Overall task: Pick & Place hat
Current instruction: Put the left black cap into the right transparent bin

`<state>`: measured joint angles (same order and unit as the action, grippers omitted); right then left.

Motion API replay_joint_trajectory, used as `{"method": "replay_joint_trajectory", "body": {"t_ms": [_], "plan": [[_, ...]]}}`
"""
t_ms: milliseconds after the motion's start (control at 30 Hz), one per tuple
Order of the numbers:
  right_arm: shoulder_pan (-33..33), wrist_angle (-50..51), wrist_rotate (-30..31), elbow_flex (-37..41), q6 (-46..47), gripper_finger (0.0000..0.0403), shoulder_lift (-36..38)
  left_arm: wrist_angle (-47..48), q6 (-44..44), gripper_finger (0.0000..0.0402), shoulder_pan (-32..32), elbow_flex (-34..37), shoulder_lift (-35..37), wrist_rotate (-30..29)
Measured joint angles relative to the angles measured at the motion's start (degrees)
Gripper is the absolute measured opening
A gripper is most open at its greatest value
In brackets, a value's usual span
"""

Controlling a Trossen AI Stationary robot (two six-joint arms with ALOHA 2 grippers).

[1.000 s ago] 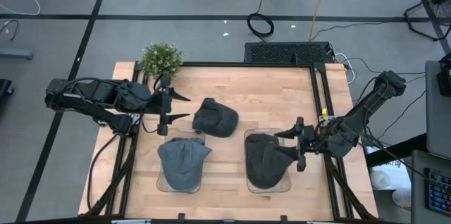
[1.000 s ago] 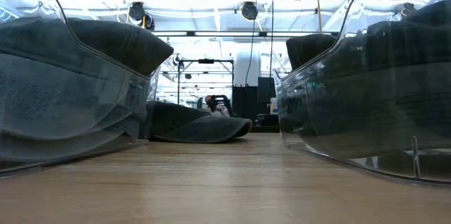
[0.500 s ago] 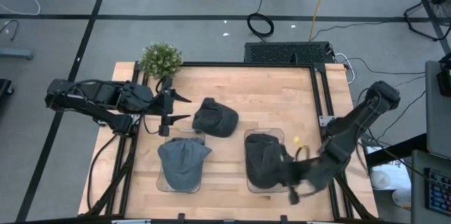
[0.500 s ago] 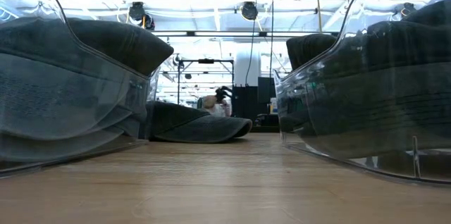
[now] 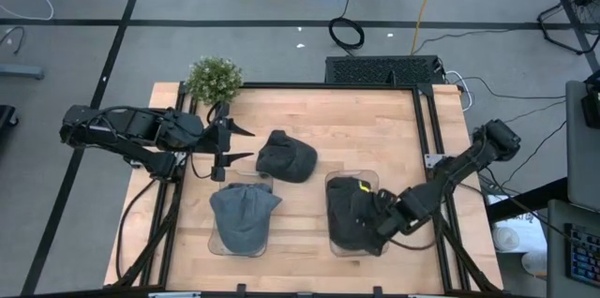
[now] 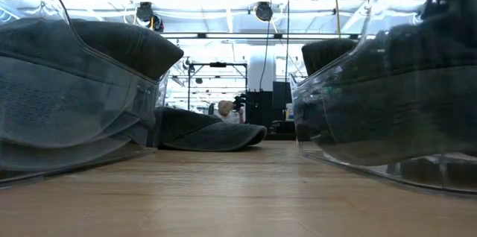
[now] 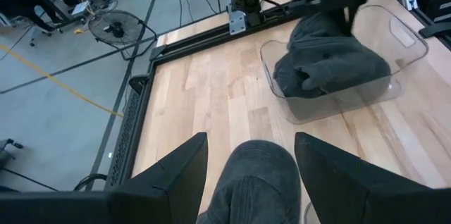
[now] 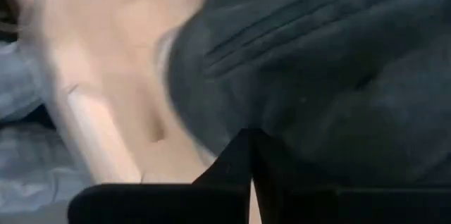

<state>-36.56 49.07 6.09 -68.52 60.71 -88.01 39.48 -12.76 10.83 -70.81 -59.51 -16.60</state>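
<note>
The wooden desk [image 5: 309, 111] carries three caps; the loose hat [image 5: 286, 156] lies near the middle of the desk, beside no tray, and in the low view it shows as a low dark mound [image 6: 205, 130] between the two clear trays; a lighter grey cap [image 5: 243, 216] sits in the left clear tray [image 5: 215, 243], and a dark cap [image 5: 352, 212] fills the right clear tray [image 5: 365, 178].

The left tool [image 5: 234, 143] hangs above the desk just beside the loose hat, on its left; its two fingers stand apart and hold nothing; in the left wrist view those dark fingers [image 7: 173, 175] frame the crown of the loose hat [image 7: 257, 182], with the right tray and its cap [image 7: 331, 58] farther off.

The right tool [image 5: 382, 216] reaches low over the right tray from the desk's right edge and lies against the dark cap; its fingers are pressed together; in the right wrist view the closed fingertips [image 8: 250, 160] meet against dark ribbed cloth [image 8: 331, 76], but whether any fabric is pinched between them cannot be told.

A small green plant [image 5: 214, 79] stands at the far left corner of the desk; a coiled cable [image 5: 346, 32] lies on the floor beyond.
</note>
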Motion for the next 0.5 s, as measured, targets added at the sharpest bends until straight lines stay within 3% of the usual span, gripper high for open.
{"method": "replay_joint_trajectory", "body": {"t_ms": [167,400,500], "plan": [[3.4,4.0,1.8,2.7,-0.6,0.0000,0.1,0.0,-0.1,0.0223,0.0,0.0,0.0,0.0],[7.8,-12.8,1.2,9.4,-8.5,0.0000,0.2,0.1,0.0,0.0223,0.0,0.0,0.0,0.0],[8.1,-15.0,0.5,10.7,-8.7,0.0000,0.2,0.1,0.0,0.0223,0.0,0.0,0.0,0.0]]}}
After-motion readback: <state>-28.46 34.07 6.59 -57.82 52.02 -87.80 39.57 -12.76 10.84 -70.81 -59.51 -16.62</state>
